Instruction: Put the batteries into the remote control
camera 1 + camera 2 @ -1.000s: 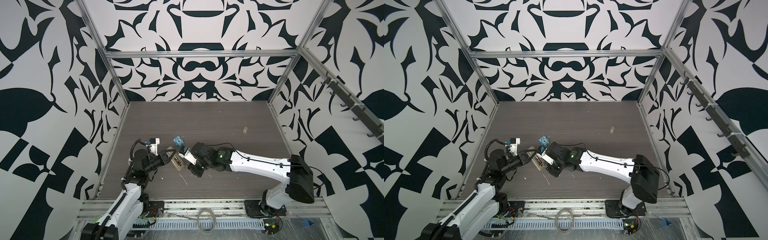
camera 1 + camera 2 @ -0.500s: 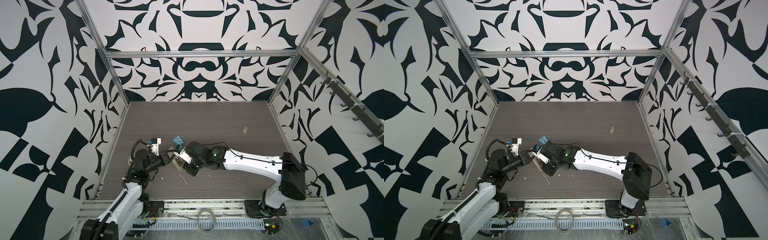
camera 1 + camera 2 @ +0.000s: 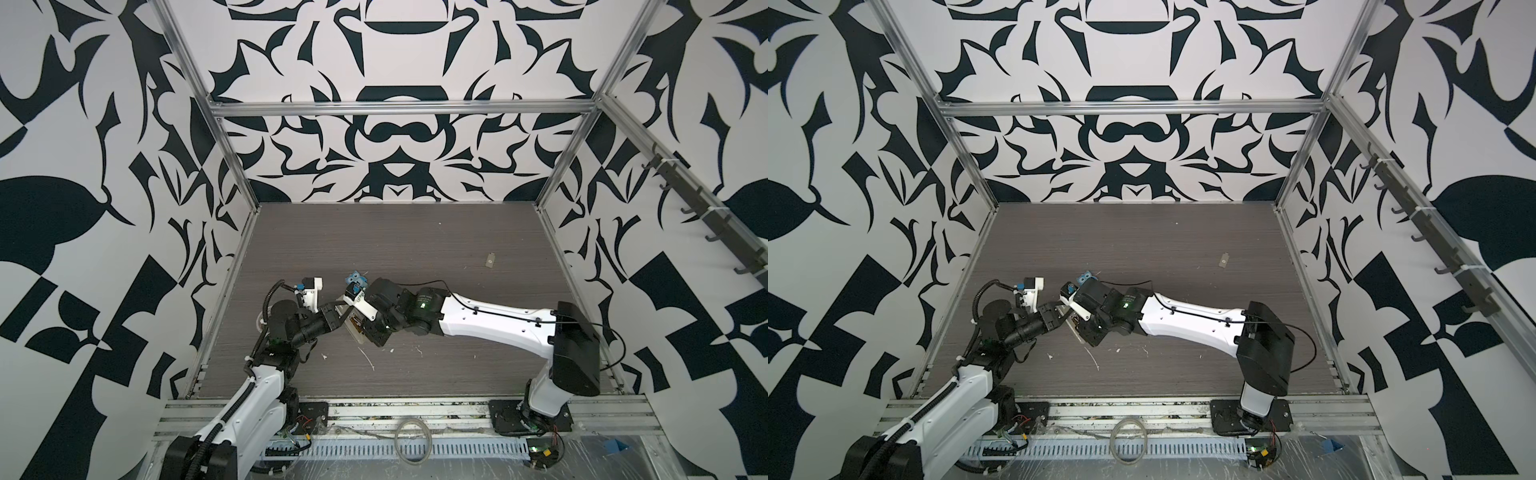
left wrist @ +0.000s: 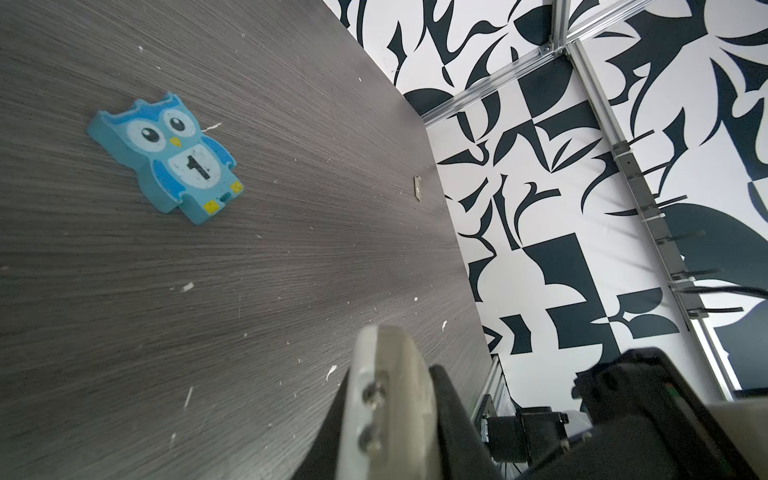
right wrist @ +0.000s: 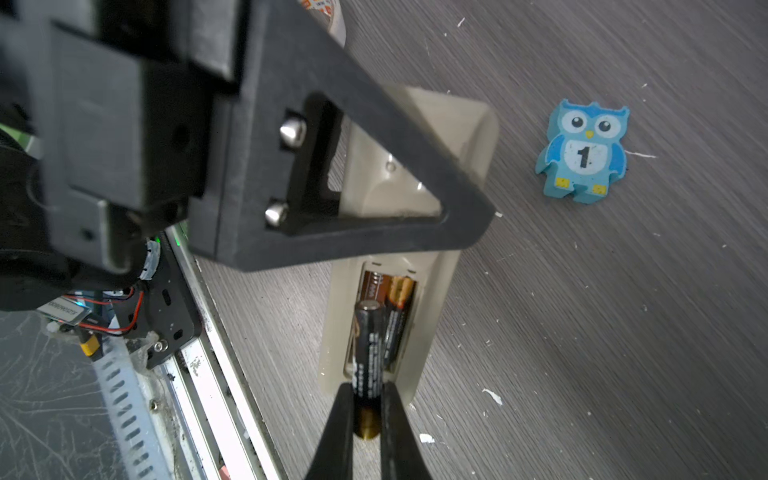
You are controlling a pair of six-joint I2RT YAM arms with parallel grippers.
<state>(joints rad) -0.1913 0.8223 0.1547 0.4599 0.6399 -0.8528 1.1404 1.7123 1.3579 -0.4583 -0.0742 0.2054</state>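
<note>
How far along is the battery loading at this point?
Done: the first battery sits in the remote control's open bay. In hand: the right gripper pinches the second battery, tilted into the bay, while the left gripper clamps the remote. Left: seat that cell flat and let go. The cover plate lies apart on the table.

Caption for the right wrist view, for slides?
Right claw holds a tilted battery over the remote control's open bay, beside the seated battery; blue owl nearby.

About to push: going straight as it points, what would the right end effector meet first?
Likely the bay of the pale remote control, led by the dark gold-ended battery the right end effector holds; depth unclear.
</note>
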